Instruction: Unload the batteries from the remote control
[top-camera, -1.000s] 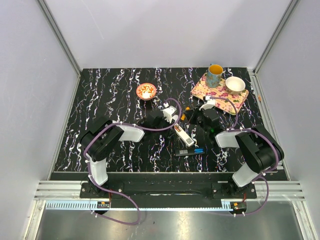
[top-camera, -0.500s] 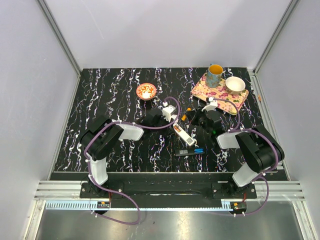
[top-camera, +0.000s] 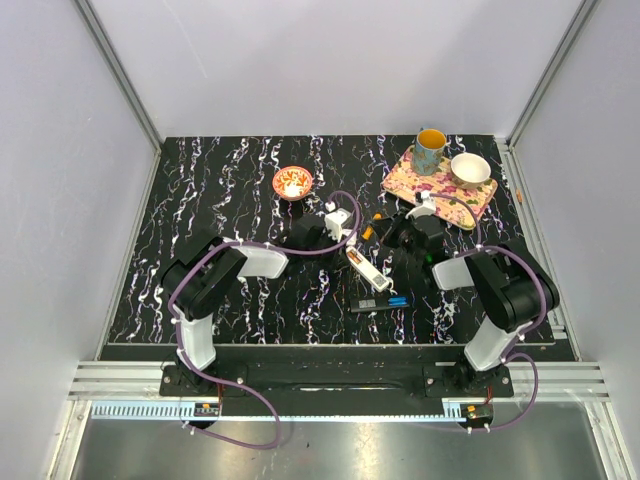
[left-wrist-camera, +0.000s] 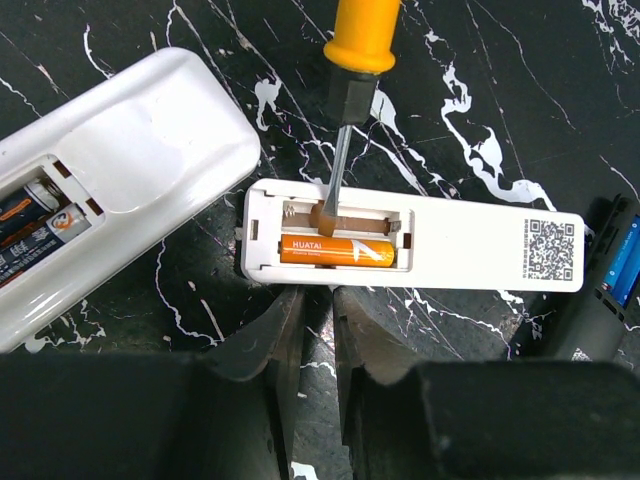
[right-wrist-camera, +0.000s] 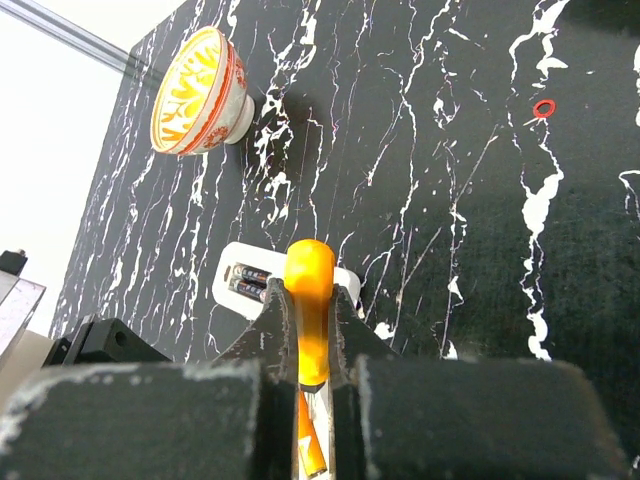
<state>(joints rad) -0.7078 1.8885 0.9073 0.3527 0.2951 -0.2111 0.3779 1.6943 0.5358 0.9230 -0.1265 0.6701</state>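
In the left wrist view a white remote lay back side up on the black marbled table, with its battery bay uncovered. One orange battery sat in the slot toward 6 o'clock. The slot toward 12 o'clock showed only its spring and the metal tip of a screwdriver, which came in from 12 o'clock.

The left gripper stood at 6 o'clock of the bay, with its fingertips just at the edge of the remote; I could not tell if they touched it. Its jaws were a little apart, and only the table was seen in the narrow gap.

In the right wrist view the right gripper had its jaws clamped on the orange handle of the screwdriver.

A second remote lay at 9 o'clock of the first one, tilted, with dark and orange cells inside its own bay. A small patterned bowl stood well apart on the table, at 11 o'clock in the right wrist view.
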